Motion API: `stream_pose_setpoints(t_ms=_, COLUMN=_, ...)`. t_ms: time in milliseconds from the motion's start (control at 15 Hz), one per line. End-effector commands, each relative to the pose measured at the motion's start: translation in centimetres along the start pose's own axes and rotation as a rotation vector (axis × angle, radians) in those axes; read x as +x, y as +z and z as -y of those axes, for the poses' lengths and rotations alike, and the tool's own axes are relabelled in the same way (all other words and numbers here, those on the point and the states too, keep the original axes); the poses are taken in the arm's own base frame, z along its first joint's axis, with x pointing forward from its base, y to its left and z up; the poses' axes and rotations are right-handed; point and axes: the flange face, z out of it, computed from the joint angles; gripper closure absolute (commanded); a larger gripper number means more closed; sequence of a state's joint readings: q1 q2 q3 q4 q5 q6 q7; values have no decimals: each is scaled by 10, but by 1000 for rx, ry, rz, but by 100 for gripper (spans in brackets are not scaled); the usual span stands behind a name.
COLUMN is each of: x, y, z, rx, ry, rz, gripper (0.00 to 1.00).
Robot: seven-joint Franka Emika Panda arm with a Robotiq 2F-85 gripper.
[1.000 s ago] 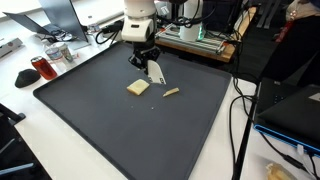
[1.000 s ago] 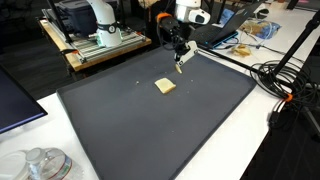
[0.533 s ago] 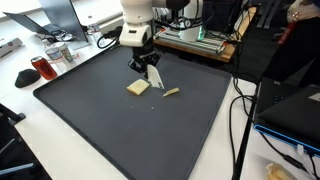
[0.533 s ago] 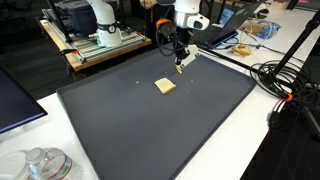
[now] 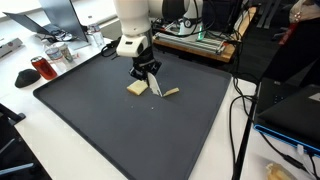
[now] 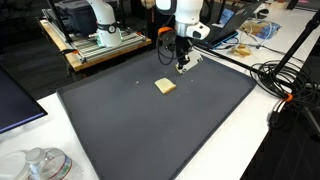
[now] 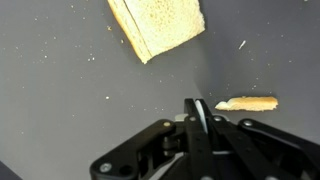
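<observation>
Your pincer is closed tight on a thin white tool. In the wrist view the two fingers meet with only that flat white strip between them, seen edge-on. In both exterior views the tool slants down from the pincer toward the dark mat. Whether its tip touches the mat is hard to say.

The bread slice lies flat on the mat just beside the tool. In the wrist view it sits ahead of the fingers and off to one side, with one straight cut edge facing the pincer. The crust strip, a narrow pale sliver, lies on the other side of the tool. It is close to the tool but apart from the slice, with bare mat between the two. A few crumbs dot the mat around them.

The mat covers most of the white surface, and your arm stands over its far edge, near the middle.
</observation>
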State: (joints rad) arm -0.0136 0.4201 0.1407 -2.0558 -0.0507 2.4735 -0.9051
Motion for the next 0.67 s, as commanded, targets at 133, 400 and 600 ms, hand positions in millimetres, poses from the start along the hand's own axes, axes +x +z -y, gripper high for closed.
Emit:
stream_pose_setpoints(t_ms=133, x=-3, y=-3, z=-13, rx=26, ry=65, rz=-16, gripper=99)
stream_pose_setpoints(t_ms=400, x=-24, y=-18, z=-14, rx=50, ry=100, rz=0, gripper=99)
stream_pose_setpoints(t_ms=600, x=-44, y=-34, z=-17, rx=40, ry=146, rz=-15, gripper=99)
